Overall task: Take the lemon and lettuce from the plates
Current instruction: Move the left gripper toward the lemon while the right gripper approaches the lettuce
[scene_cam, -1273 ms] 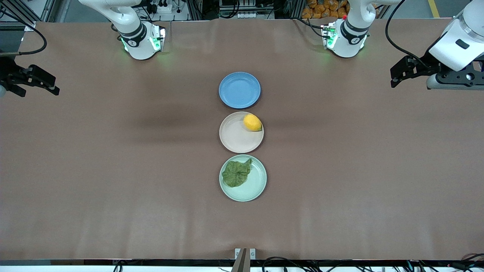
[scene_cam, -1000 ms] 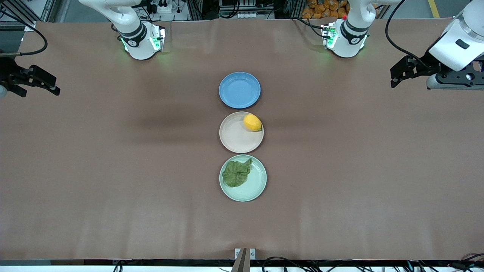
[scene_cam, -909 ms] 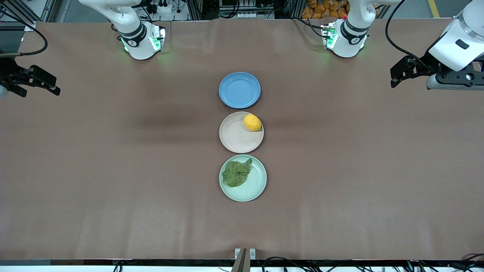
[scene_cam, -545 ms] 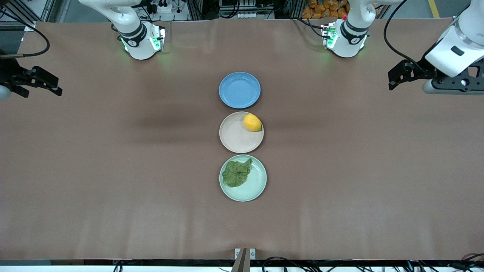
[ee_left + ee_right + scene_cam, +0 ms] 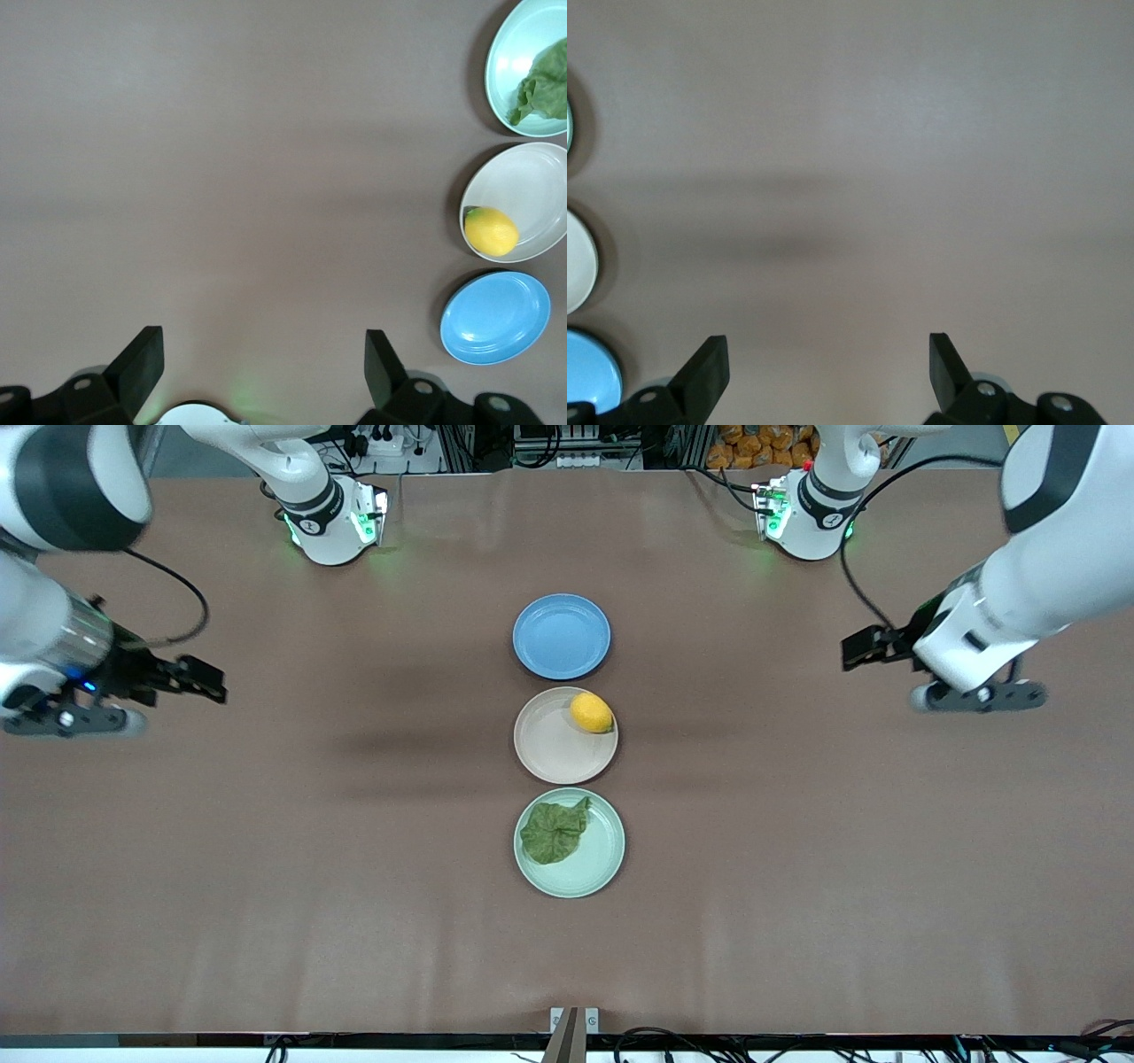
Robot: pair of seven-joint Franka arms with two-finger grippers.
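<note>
The yellow lemon lies on the beige-pink plate, at its edge toward the left arm's end. The dark green lettuce lies on the mint green plate, which is nearer the front camera. My left gripper is open and empty, over bare table toward the left arm's end. Its wrist view shows its own gripper, the lemon and the lettuce. My right gripper is open and empty over bare table toward the right arm's end; it also shows in the right wrist view.
An empty blue plate stands farther from the front camera than the beige-pink plate, in line with both plates. The brown table cloth spreads wide round the three plates. The arm bases stand along the table's edge farthest from the front camera.
Both arms have swung in from the table's ends toward the plates, and both grippers now sit closer to the middle. The lemon, lettuce and plates have not moved.
</note>
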